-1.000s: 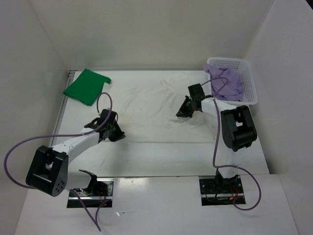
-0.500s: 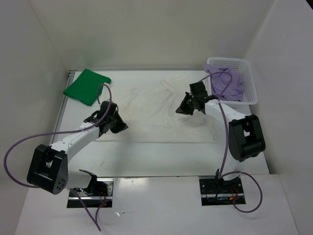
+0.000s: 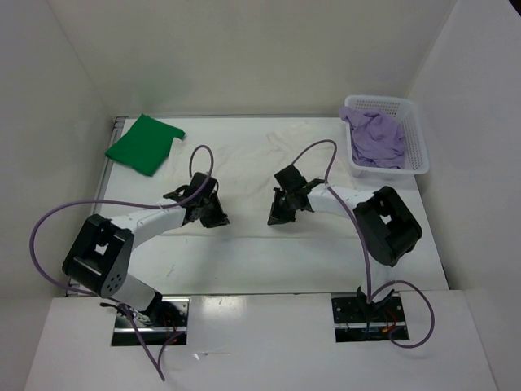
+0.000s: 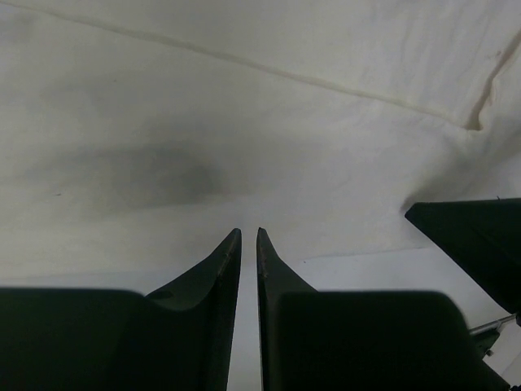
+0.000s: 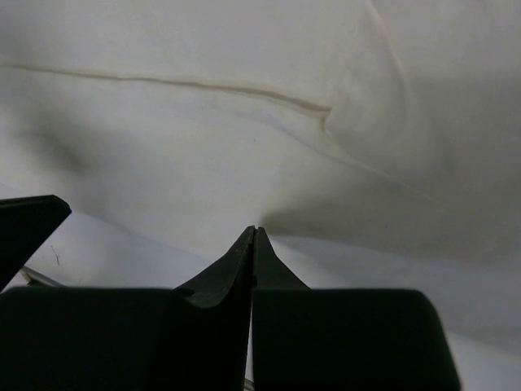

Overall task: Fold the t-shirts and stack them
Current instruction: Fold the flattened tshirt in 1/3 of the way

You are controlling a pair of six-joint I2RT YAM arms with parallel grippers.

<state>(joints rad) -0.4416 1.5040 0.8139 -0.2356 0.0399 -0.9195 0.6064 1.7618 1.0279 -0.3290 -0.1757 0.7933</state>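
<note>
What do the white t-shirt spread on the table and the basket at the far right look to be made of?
White t-shirt: soft, matte cloth, likely a cotton knit, judging by its creases and stitched seams. Basket: stiff white plastic, probably, judging by its open lattice walls and smooth rim.

Left arm [image 3: 146, 220] stretches forward and to the right, held low with the wrist pitched down. The left gripper [image 4: 248, 236] has its fingers nearly together, with only a thin slit between them. Right arm [image 3: 342, 198] bends leftward from its elbow, also low with the wrist down, and the right gripper [image 5: 252, 232] has its jaws fully closed, tips meeting in a point. The two grippers sit side by side mid-workspace, near but apart, and each shows at the edge of the other's wrist view.
</note>
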